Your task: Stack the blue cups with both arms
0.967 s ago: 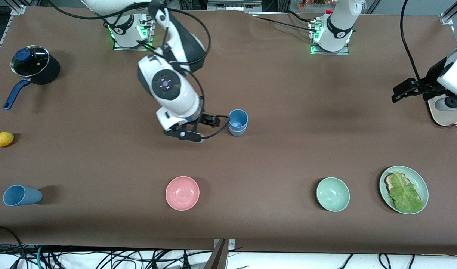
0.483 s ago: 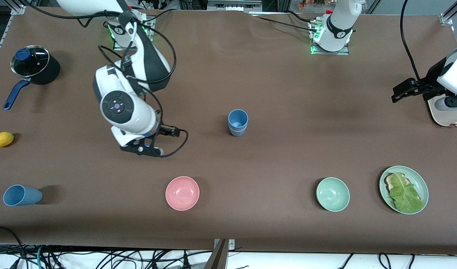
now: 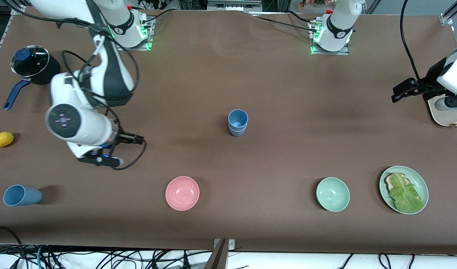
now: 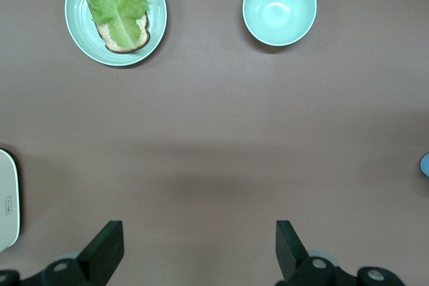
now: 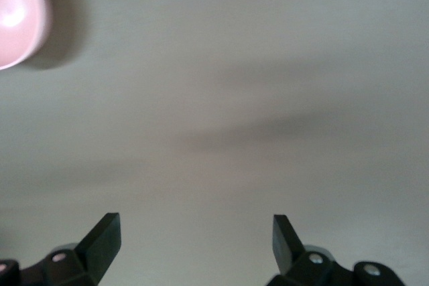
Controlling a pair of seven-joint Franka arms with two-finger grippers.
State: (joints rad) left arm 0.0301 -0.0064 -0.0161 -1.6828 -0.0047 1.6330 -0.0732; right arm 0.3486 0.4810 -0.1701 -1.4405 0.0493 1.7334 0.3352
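Note:
Two blue cups (image 3: 237,122) stand nested and upright at the middle of the table; an edge of them shows in the left wrist view (image 4: 425,164). A third blue cup (image 3: 21,195) sits near the front camera at the right arm's end; it is on its side. My right gripper (image 3: 101,160) is open and empty over bare table between the stack and that cup; its wrist view (image 5: 194,236) shows only tabletop between the jaws. My left gripper (image 3: 400,92) waits, open and empty (image 4: 199,246), at the left arm's end.
A lidded pot with a blue handle (image 3: 30,65) and a yellow fruit (image 3: 2,139) lie at the right arm's end. A pink bowl (image 3: 182,193) (image 5: 17,18), pale green bowl (image 3: 332,194) (image 4: 279,7) and plate with bread and lettuce (image 3: 404,189) (image 4: 115,15) line the camera-side edge.
My right gripper has swung away from the nested cups toward the right arm's end, closer to the lone blue cup. The left arm and the cups have not moved.

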